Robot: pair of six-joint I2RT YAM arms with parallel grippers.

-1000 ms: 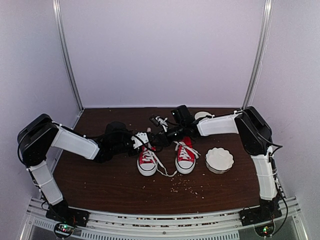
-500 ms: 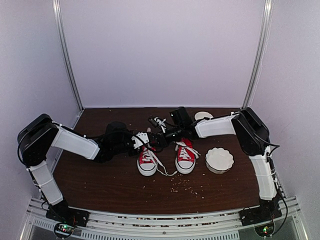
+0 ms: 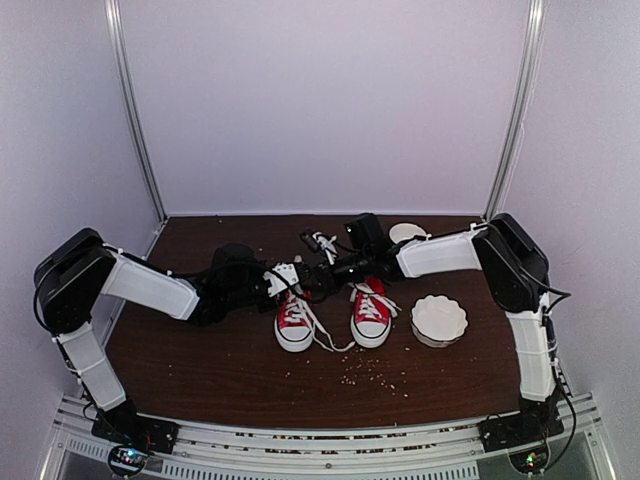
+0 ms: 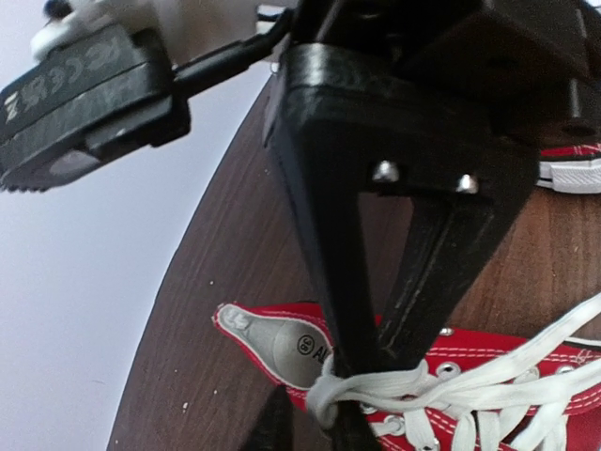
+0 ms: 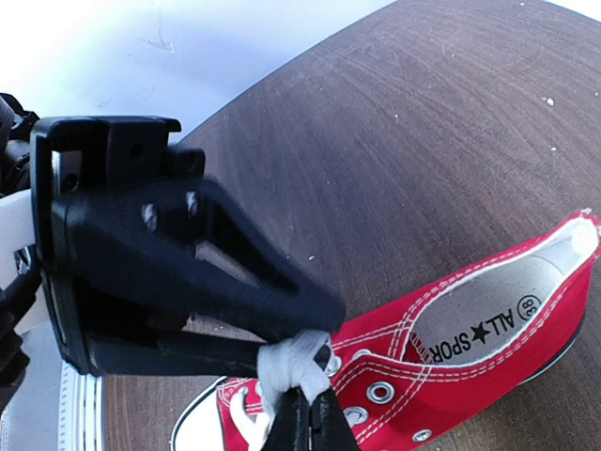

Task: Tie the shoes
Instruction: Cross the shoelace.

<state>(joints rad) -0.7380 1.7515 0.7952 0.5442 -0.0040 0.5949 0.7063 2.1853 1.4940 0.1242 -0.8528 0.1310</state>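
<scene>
Two red shoes stand side by side mid-table, the left shoe (image 3: 293, 322) and the right shoe (image 3: 371, 313), their white laces trailing loose. Both grippers meet over the left shoe's tongue. My left gripper (image 3: 305, 283) (image 4: 315, 427) (image 5: 299, 343) has its fingers slightly apart, with a bunched white lace (image 4: 376, 390) looped around them. My right gripper (image 3: 322, 272) (image 5: 305, 413) (image 4: 366, 371) is shut on the same lace bundle (image 5: 293, 362) from the other side. The left shoe (image 5: 470, 357) (image 4: 282, 343) lies under them with its opening in view.
A white scalloped bowl (image 3: 439, 318) sits right of the shoes. A small white dish (image 3: 405, 232) lies at the back by the right arm. Crumbs (image 3: 375, 375) are scattered in front of the shoes. Walls close in the back and both sides.
The right gripper shifted slightly over the left shoe and ended pinched on the lace. The left gripper and the shoes stay where they were.
</scene>
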